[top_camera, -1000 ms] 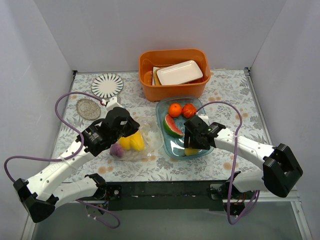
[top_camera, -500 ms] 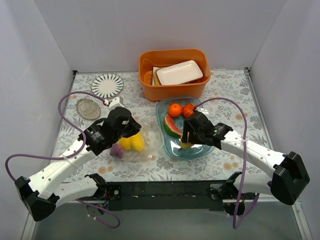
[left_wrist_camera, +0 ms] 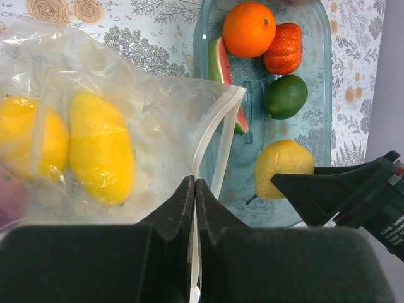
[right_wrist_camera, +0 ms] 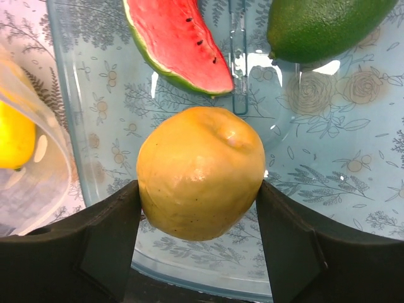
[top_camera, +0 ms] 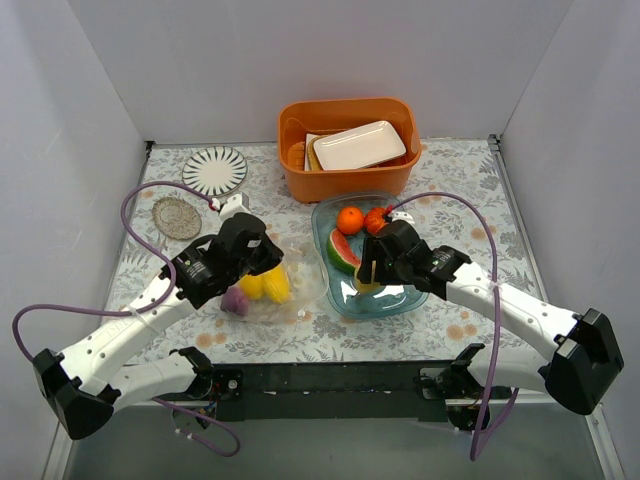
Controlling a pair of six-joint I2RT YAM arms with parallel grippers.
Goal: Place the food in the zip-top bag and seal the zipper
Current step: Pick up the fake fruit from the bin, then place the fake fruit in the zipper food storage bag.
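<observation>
A floral cloth covers the table between plain white walls. An orange bin stands at the back, with a striped plate to its left. The bag lies left of the blue tray, with two lemons and an onion inside. The left gripper has its fingers pinched together on the zipper. The right gripper, fingers spread wide, clamps a yellow fruit over the tray, near the watermelon and a green fruit.

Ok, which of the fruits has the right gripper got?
The yellow fruit, clamped in the right gripper over the tray. The orange, tomato, green fruit and watermelon slice lie loose.
</observation>
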